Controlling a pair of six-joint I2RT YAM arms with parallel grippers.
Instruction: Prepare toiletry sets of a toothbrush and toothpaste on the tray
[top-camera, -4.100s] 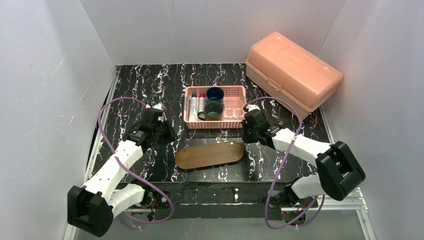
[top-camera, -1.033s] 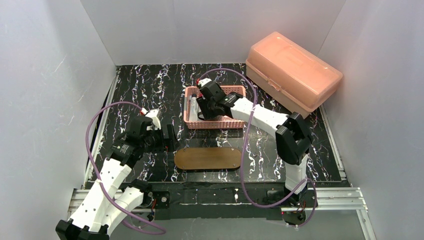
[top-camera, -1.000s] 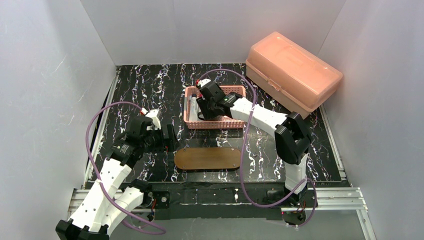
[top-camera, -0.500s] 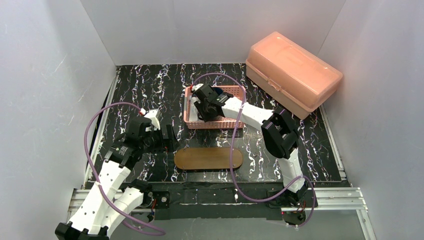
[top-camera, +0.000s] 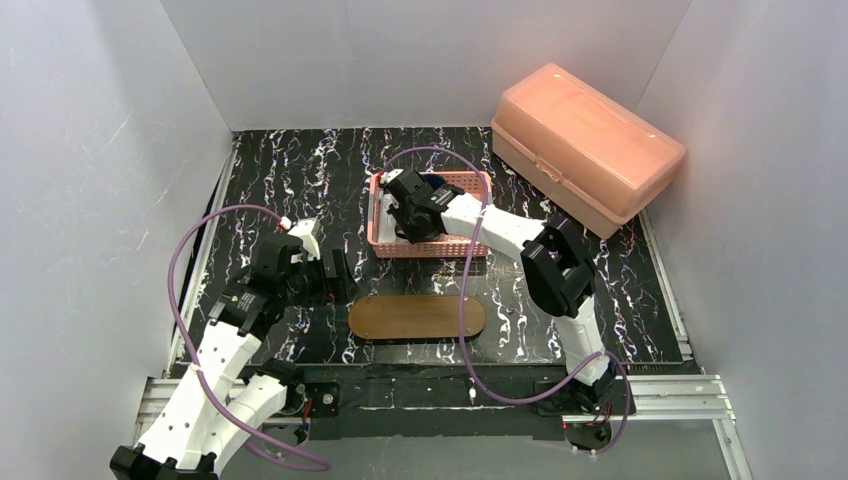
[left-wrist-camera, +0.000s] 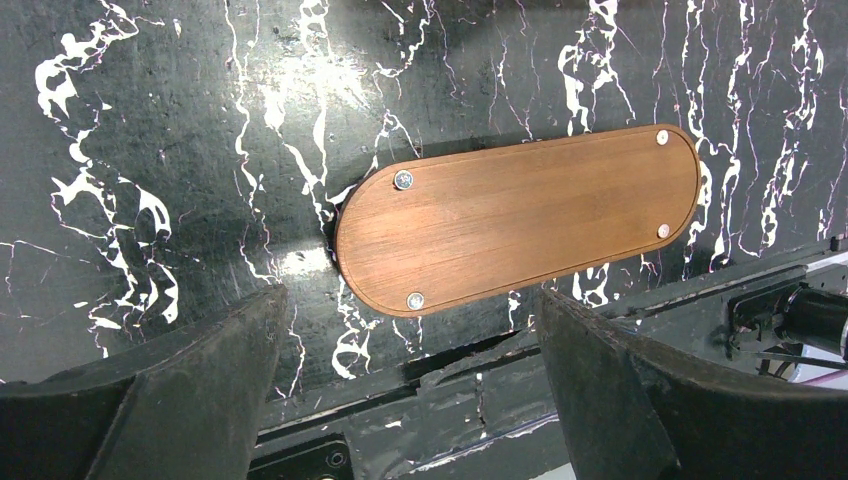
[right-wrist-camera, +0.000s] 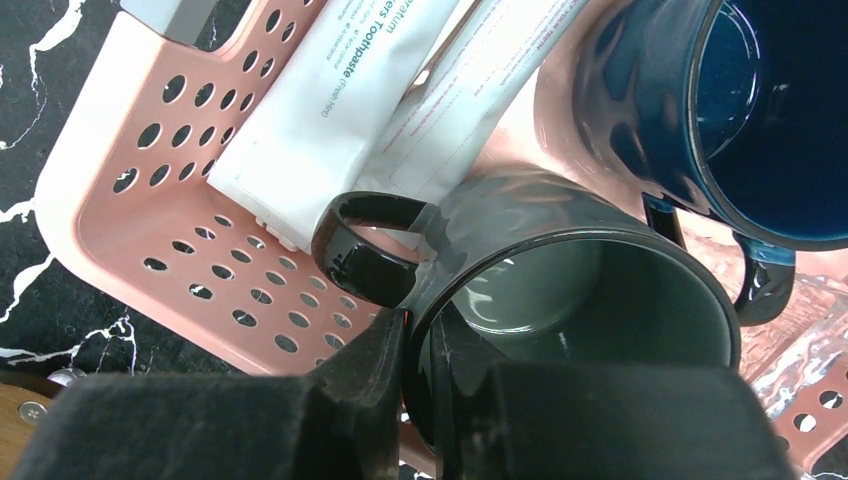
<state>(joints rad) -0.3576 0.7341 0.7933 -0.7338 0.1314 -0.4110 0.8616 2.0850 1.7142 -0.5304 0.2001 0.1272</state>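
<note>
In the right wrist view my right gripper (right-wrist-camera: 420, 370) is shut on the smoky grey-green cup (right-wrist-camera: 600, 290), one finger inside its wall and one outside, next to the handle. The cup stands in the pink basket (right-wrist-camera: 150, 200) beside a dark blue mug (right-wrist-camera: 650, 100) and white toothpaste packets (right-wrist-camera: 340, 130). No toothbrush can be made out. The brown oval tray (top-camera: 416, 316) lies bare in front of the basket. My left gripper (top-camera: 337, 275) hangs open just left of the tray (left-wrist-camera: 520, 225), with nothing between its fingers.
A large salmon lidded box (top-camera: 585, 145) sits at the back right. A clear faceted glass (right-wrist-camera: 810, 350) shows at the basket's right end. White walls close in the black marbled table on three sides.
My right gripper has moved left into the basket and closed its jaws onto the grey-green cup's wall. The left arm has risen slightly and opened its gripper.
</note>
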